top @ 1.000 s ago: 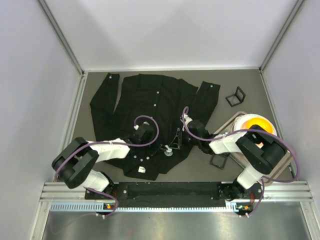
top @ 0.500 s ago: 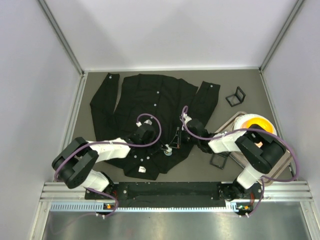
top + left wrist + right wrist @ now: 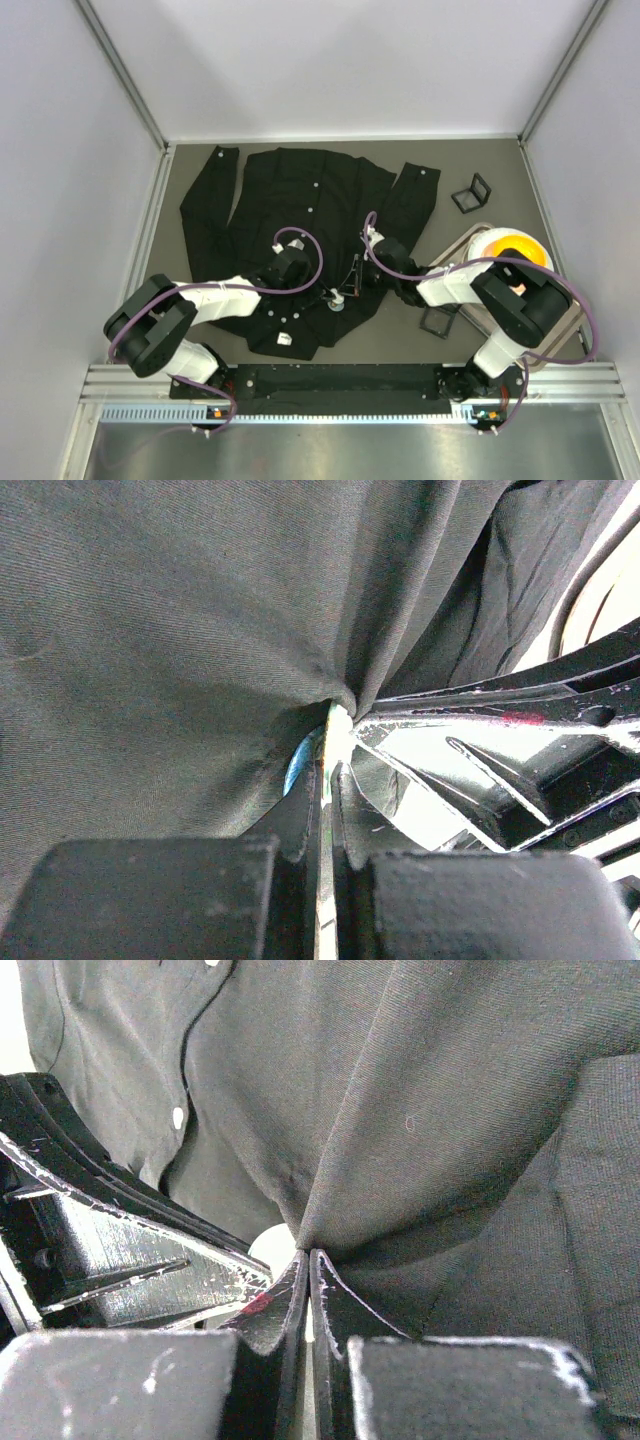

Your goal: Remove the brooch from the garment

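The garment (image 3: 300,220) is a black button-up shirt spread flat on the grey table. The brooch (image 3: 337,304) is a small pale blue disc near the hem; in the left wrist view only its blue edge (image 3: 297,765) shows beside my left finger. My left gripper (image 3: 325,298) and right gripper (image 3: 345,292) meet tip to tip just above it. In the left wrist view my left gripper (image 3: 331,770) is shut where the fabric puckers (image 3: 345,700). In the right wrist view my right gripper (image 3: 307,1260) is shut on the same gathered cloth (image 3: 330,1210).
A small black frame stand (image 3: 472,192) sits at the back right and another (image 3: 437,322) lies by the right arm. A tray (image 3: 565,325) holding an orange and white roll (image 3: 510,250) stands at the right edge.
My right gripper's jaws have closed on the puckered cloth. Both arms have hardly moved and the shirt lies as before.
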